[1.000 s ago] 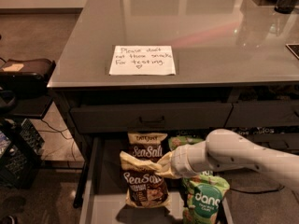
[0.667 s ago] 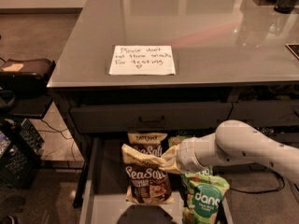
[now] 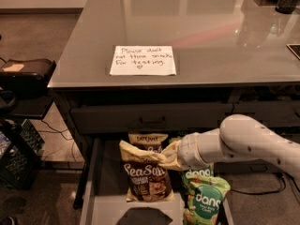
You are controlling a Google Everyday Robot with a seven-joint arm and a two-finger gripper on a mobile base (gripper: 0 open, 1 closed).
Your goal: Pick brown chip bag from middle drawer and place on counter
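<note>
**Bag [image 3: 145, 177] pinched at its top corner, with the table above and behind it**

Your table [image 3: 211, 27] fills the upper half of the view, glossy grey, with a handwritten note [image 3: 143, 60] near its front edge. Under its lip is a shut drawer front [image 3: 150, 117] with a recessed handle. Below that, the drawer [image 3: 105, 212] is pulled out toward the camera, its pale floor showing at the lower left.

The arm [image 3: 253, 142] comes in low from the view's right, across the open drawer. The bag is over the drawer's middle, with its long axis close to upright. Its tan top band slopes downward toward the right, where the gripper [image 3: 169, 156] meets it. A second bag [image 3: 147, 139] of the same kind lies just behind and is partly covered by it. Green pouches [image 3: 206, 198] sit to the right, beneath the arm.

The gripper looks clenched on the bag's top right corner. The bag therefore hangs to the view's left of the gripper and below it, with only that corner in the grip.

For the next move, what matters is that the table top lies above and beyond the gripper, with the shut drawer front and the table lip in between. You would likely need to go up first, until the bag's bottom edge can clear the lip, and only then forward. A corner pinch could let the bag swing or slip, so expect it to trail.
</note>
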